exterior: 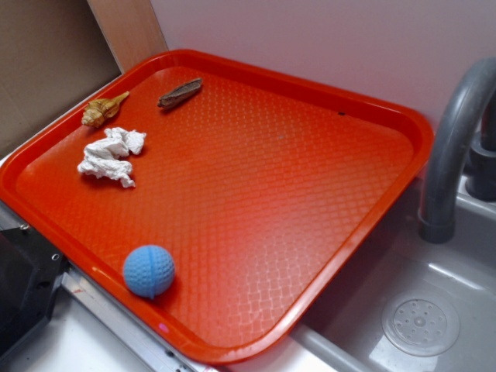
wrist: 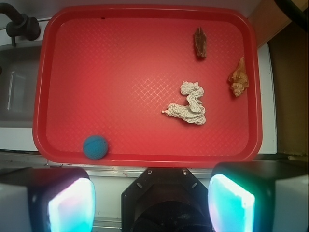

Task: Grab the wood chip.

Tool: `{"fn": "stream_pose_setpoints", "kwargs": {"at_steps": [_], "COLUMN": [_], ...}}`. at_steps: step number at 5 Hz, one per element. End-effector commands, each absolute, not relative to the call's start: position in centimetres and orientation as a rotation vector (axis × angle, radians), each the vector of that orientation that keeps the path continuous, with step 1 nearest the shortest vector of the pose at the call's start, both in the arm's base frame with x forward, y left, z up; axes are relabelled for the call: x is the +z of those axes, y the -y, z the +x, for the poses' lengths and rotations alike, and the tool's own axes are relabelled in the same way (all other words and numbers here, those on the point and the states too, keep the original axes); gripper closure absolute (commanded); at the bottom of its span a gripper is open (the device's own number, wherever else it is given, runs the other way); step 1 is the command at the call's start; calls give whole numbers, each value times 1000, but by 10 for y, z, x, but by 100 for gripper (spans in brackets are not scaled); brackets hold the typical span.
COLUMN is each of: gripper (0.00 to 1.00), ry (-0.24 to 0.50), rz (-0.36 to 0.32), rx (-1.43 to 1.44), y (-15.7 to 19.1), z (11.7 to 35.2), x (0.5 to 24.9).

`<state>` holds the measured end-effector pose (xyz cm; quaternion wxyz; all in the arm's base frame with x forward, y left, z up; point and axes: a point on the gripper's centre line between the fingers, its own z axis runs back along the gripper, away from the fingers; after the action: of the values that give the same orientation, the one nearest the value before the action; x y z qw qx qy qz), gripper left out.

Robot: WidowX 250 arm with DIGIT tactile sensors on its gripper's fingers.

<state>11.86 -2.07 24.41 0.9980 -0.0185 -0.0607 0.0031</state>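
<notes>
Our gripper (wrist: 151,203) hangs wide open and empty, high above the tray's (wrist: 145,159) near edge. The wood chip (wrist: 200,42) lies far right, close to the seashell (wrist: 238,77), so we could easily nab the wrong thing.

Exterior cam oblique, near tray (exterior: 403,124) corner — wrist cam high overhead; both w/ whole tray.

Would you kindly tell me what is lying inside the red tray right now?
The red tray holds four separate things: a wood chip, a tan seashell, crumpled white paper and a blue ball. Anything beneath the paper is covered.
</notes>
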Motion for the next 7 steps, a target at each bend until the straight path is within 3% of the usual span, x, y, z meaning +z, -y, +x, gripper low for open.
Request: {"fn": "stream_pose_setpoints", "kwargs": {"at_steps": [1, 3, 4, 5, 6, 7], "gripper": [0, 0, 0, 0, 0, 0], "ry": [122, 208, 232, 202, 224, 220], "rz": [-37, -86, -47, 23, 85, 94], "rx": [6, -16, 29, 93, 111, 132], "y": [21, -3, -21, -45, -55, -65], "z": [119, 165, 183, 205, 228, 250], "x": [244, 215, 201, 171, 149, 130]}}
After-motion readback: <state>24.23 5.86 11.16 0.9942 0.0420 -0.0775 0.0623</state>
